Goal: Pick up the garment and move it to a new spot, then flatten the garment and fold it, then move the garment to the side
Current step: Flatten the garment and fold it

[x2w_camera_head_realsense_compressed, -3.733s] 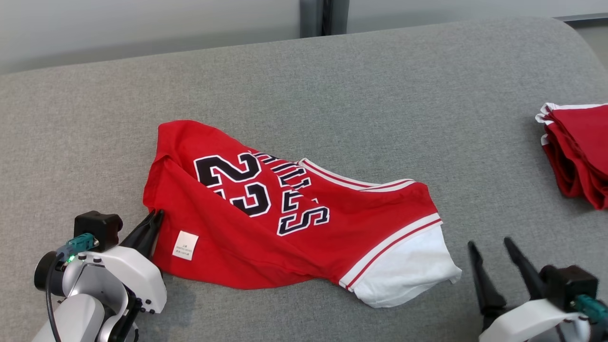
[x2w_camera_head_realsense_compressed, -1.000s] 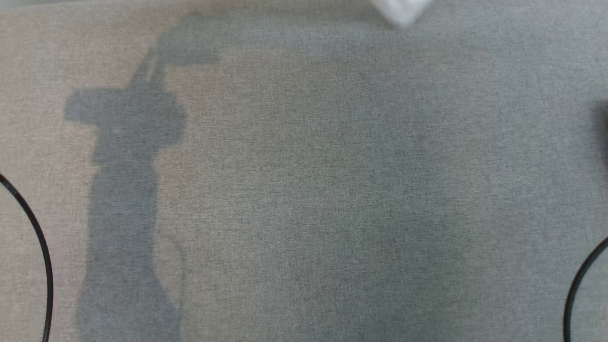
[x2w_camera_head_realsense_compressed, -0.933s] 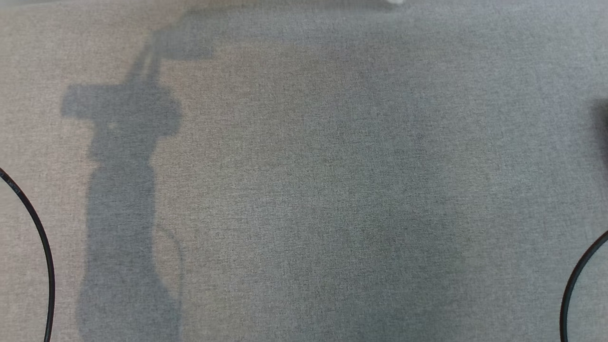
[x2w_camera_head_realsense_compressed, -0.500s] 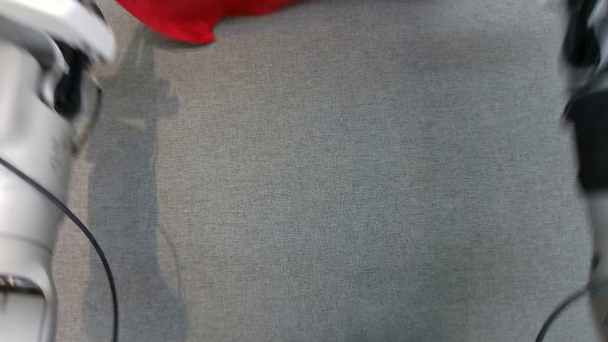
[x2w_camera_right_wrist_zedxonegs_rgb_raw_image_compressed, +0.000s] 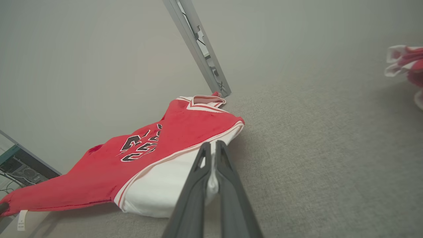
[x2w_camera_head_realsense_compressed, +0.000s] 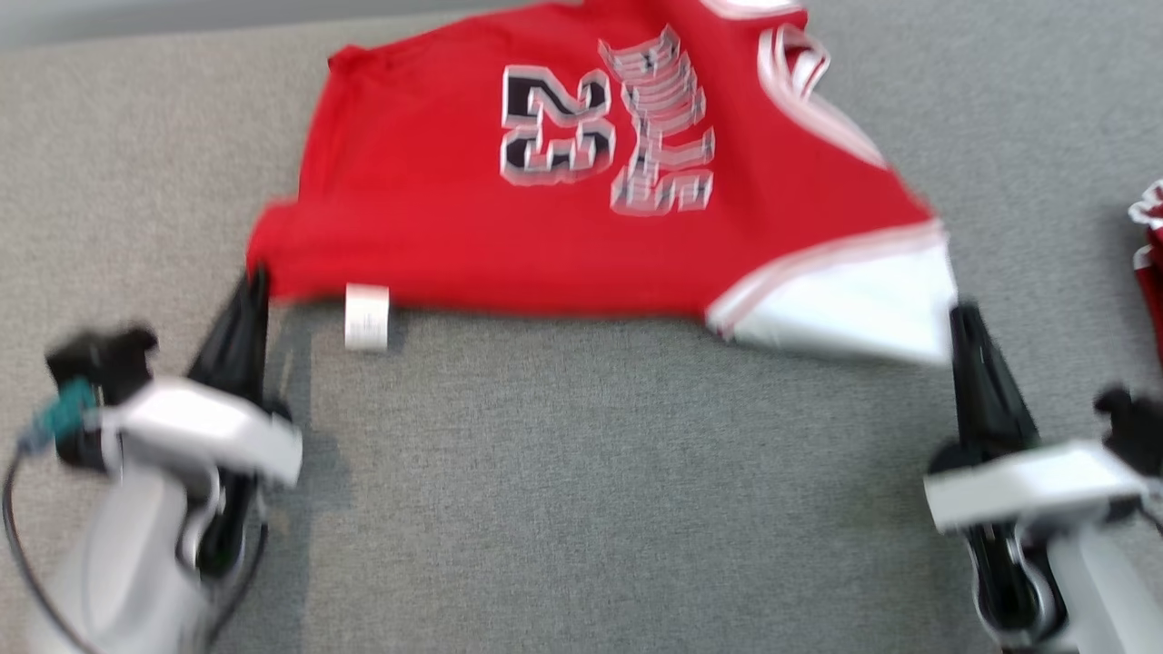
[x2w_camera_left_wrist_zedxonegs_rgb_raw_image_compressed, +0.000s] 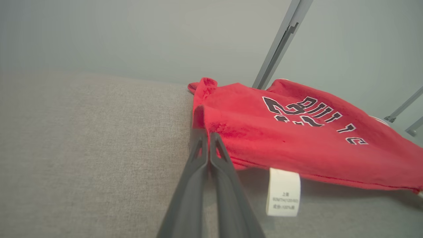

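Note:
The garment is a red jersey (x2w_camera_head_realsense_compressed: 581, 218) with black "23" lettering, white trim and a white sleeve (x2w_camera_head_realsense_compressed: 845, 304). It hangs stretched between both grippers, its near edge lifted above the grey surface. My left gripper (x2w_camera_head_realsense_compressed: 253, 286) is shut on its red hem corner (x2w_camera_left_wrist_zedxonegs_rgb_raw_image_compressed: 201, 115). A white care label (x2w_camera_head_realsense_compressed: 366, 316) dangles from that edge (x2w_camera_left_wrist_zedxonegs_rgb_raw_image_compressed: 283, 191). My right gripper (x2w_camera_head_realsense_compressed: 963, 318) is shut on the white sleeve's corner (x2w_camera_right_wrist_zedxonegs_rgb_raw_image_compressed: 211, 180). The far part of the jersey (x2w_camera_right_wrist_zedxonegs_rgb_raw_image_compressed: 158, 145) still rests on the surface.
The grey fabric surface (x2w_camera_head_realsense_compressed: 591, 490) stretches in front of me, bare between the arms. A pile of folded red and white garments (x2w_camera_head_realsense_compressed: 1149, 263) lies at the right edge (x2w_camera_right_wrist_zedxonegs_rgb_raw_image_compressed: 406, 62). A pale wall with a metal post (x2w_camera_right_wrist_zedxonegs_rgb_raw_image_compressed: 198, 49) stands behind the surface.
The head camera swung down to bare fabric and back up. The right gripper has taken hold of the white sleeve, and both grippers now hold the jersey stretched, further from me than before.

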`<state>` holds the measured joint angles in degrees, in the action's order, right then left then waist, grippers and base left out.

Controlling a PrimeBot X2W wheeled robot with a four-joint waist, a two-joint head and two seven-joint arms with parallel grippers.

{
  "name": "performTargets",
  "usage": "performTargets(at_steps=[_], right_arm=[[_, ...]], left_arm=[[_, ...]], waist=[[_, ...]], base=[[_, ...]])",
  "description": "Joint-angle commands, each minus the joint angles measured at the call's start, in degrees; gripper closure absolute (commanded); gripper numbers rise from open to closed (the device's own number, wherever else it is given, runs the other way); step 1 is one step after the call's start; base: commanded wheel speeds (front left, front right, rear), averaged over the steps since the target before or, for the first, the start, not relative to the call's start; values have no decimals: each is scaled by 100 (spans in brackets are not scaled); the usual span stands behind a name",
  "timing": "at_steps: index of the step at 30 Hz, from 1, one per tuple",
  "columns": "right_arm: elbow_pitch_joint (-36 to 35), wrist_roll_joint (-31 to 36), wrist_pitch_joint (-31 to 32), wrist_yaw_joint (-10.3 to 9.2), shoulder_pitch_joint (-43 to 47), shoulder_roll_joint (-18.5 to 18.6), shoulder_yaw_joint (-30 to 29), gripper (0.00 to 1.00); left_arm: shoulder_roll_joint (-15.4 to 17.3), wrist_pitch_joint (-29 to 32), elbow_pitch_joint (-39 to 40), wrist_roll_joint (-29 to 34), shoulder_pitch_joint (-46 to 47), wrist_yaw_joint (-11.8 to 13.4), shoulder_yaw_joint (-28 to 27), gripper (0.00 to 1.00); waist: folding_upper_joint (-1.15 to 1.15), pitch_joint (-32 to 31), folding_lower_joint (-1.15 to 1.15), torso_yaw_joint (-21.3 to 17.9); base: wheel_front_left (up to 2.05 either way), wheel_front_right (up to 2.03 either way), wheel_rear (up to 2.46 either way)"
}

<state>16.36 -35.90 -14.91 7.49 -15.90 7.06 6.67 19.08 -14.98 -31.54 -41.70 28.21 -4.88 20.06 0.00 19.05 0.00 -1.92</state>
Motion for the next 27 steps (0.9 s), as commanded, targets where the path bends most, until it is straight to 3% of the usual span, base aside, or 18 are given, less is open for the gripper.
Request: performTargets(at_steps=[1,14,15,22,27], right_arm=[[-182,-39,68,0,304,96,-71,100],[-2183,485,1585,0,2661,-241,-760,100],[-2183,485,1585,0,2661,-241,-760,100],[-2982,678,2436,0,3472,-388,-1129,100],[-3314,666,2863,0,3685,-405,-1260,100]], left_arm=[[114,-23,320,52,-377,118,-53,100],[843,996,3669,32,-3310,1908,-295,100],[843,996,3669,32,-3310,1908,-295,100],[1037,1509,4979,51,-4351,2731,-392,100],[1113,1734,5464,84,-4604,2986,-372,100]], waist=[[0,-229,0,-48],[0,-979,0,-106],[0,-979,0,-106],[0,-1243,0,-65],[0,-1284,0,-30]], base=[[0,0,0],[0,0,0],[0,0,0],[0,0,0],[0,0,0]])
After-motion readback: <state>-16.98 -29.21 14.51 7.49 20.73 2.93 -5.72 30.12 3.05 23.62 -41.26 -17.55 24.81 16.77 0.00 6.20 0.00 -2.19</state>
